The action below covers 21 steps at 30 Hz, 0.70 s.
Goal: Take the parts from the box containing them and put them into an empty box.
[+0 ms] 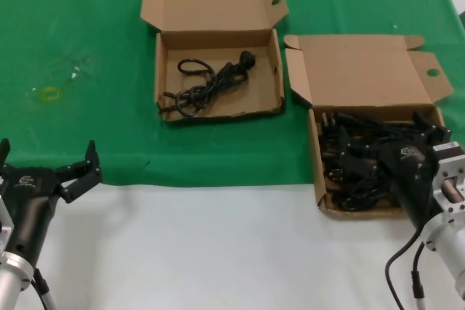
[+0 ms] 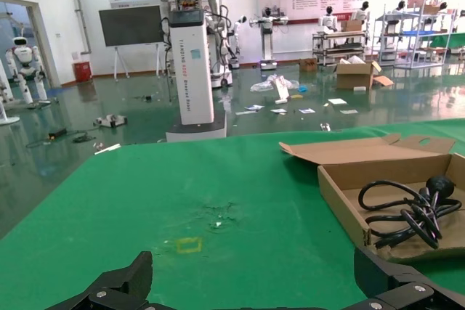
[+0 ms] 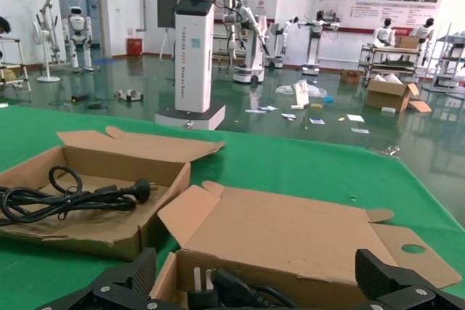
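the right pincer [image 1: 363, 152] was positioned wide open over the cords [image 1: 356, 165] in the full box [image 1: 320, 179]. beside that box, one cord [image 1: 203, 81] lay in the second box [image 1: 218, 110]. the left pincer [image 1: 47, 168] was held open, empty, well apart.

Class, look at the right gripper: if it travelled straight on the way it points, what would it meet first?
Probably the open cardboard lid of the full box; the right gripper, open, already sits just over the black power cords, though depth is uncertain.
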Tool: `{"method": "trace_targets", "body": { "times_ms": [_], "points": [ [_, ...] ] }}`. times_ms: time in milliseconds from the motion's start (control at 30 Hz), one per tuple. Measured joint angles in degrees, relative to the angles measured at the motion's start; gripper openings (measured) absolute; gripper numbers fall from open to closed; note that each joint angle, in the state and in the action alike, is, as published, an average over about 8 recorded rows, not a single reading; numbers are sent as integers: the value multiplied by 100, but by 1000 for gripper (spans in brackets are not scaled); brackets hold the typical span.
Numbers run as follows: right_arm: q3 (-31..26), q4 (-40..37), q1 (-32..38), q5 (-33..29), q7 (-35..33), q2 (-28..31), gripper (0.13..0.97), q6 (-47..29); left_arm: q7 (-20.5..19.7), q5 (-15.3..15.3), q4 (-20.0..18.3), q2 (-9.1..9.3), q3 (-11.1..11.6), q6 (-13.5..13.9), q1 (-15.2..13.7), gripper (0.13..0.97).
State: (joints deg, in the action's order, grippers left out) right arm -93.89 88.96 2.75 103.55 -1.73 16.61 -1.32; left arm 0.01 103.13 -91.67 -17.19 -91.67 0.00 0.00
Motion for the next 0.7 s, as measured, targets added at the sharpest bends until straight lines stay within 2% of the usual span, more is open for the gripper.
{"method": "trace_targets", "body": {
  "times_ms": [700],
  "points": [
    [0,0,0,0,0,0,966,0,0,0,0,0,0,0,0,966]
  ]
}}
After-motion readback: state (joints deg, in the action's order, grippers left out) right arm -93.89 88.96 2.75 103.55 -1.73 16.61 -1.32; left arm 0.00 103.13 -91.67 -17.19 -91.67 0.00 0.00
